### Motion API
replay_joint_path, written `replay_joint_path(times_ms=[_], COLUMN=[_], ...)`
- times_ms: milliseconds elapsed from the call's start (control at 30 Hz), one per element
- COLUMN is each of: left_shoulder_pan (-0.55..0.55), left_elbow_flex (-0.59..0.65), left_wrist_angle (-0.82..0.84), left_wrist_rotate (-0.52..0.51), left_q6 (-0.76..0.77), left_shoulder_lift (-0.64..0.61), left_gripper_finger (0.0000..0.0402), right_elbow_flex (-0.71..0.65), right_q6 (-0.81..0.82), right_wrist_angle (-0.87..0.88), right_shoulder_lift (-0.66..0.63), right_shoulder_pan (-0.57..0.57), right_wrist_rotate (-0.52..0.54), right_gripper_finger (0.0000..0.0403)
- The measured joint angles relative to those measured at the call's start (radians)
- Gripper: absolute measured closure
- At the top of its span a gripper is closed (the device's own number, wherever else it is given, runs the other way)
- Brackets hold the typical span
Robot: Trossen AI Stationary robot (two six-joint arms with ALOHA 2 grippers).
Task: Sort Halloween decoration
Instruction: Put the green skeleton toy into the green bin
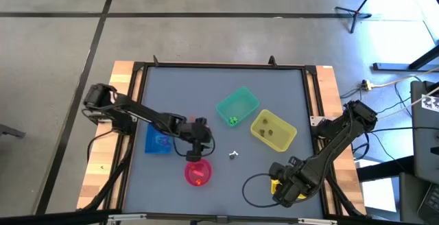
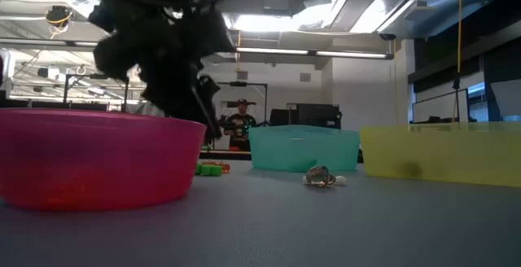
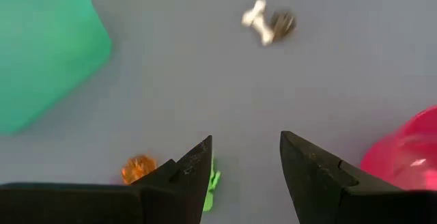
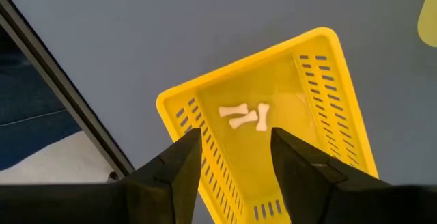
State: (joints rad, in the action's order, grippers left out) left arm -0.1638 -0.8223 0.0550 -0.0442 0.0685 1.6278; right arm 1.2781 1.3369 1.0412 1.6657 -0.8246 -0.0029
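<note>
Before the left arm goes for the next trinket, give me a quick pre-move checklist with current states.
1. Left gripper open and empty: ok.
2. Orange trinket and green trinket loose on the table beside its fingers: ok.
3. White and dark grey trinkets loose farther ahead: ok.
4. Pink bowl clear of the fingers: ok.
5. Right gripper open, parked over the yellow slotted bin holding white bones: ok.
</note>
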Motion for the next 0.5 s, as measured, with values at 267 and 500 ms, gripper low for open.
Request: replay_joint_path(times_ms=[267, 500], left_shoulder_pan=[0.016, 0.020], left_elbow_flex=[0.000, 0.000], left_wrist_angle=[0.014, 0.052], left_wrist_rotate=[-0.074, -0.082], left_q6=[0.001, 0.007], left_shoulder_lift=[0.063, 0.063], left_gripper_finger=[0.0245, 0.0245], right_elbow_flex=[0.000, 0.000], right_q6=[0.000, 0.001], right_wrist_angle=[0.000, 0.000], right_shoulder_lift=[0.000, 0.000], right_shoulder_pan=[0.000, 0.000], right_wrist_rotate=[0.001, 0.001], right_gripper_finger=[0.0230, 0.0230])
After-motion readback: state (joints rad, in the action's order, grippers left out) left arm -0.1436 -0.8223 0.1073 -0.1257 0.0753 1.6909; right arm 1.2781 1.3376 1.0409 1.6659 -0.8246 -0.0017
